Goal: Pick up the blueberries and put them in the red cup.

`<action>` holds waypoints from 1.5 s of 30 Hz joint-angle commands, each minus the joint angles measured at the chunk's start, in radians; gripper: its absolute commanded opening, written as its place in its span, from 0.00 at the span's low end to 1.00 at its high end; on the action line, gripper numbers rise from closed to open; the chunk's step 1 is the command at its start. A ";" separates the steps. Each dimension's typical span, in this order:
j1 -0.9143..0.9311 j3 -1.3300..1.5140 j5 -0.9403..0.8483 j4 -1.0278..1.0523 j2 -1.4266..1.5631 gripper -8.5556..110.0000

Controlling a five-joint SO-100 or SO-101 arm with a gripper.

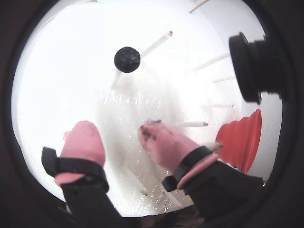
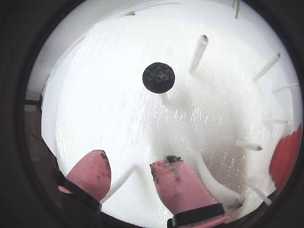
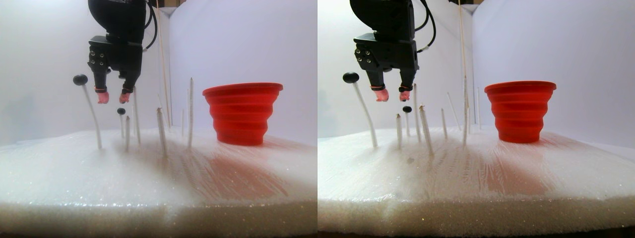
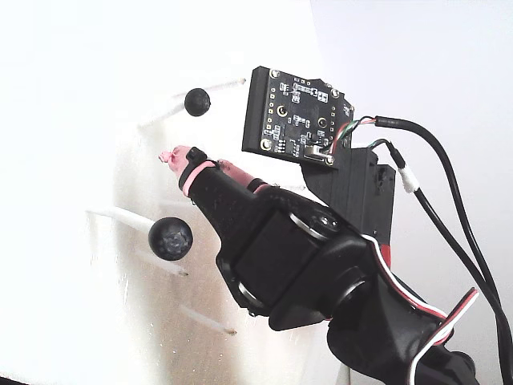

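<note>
- The gripper point(image 1: 116, 130) hangs above the white foam pad point(image 3: 149, 173), its pink-tipped fingers point(image 2: 178, 183) spread apart with nothing between them.
- The blueberries sit spiked on the tips of thin white sticks point(image 3: 161, 131) standing in the foam — a way to hold them off the surface so fingers can close around one.
- Two berries show: a larger blueberry point(image 3: 80, 79) on a tall bent stick at the left of the stereo pair view, and a small blueberry point(image 3: 121, 111) lower down, below the fingertips.
- In both wrist views one blueberry point(image 2: 158, 77) lies ahead of the open fingers, not yet between them; which of the two it is I cannot tell.
- The red cup point(image 3: 242, 113) stands upright on the foam well to the right, clear of the sticks.
- Hard to read: the cup's inside is hidden, so any berries already dropped there cannot be counted — and one wrist view cuts the cup off at its right edge.
</note>
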 commanded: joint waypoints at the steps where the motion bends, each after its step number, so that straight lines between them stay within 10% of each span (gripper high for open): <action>1: -0.011 -0.098 0.003 -0.049 0.000 0.22; 45: 0.009 -0.236 0.040 -0.288 -0.256 0.23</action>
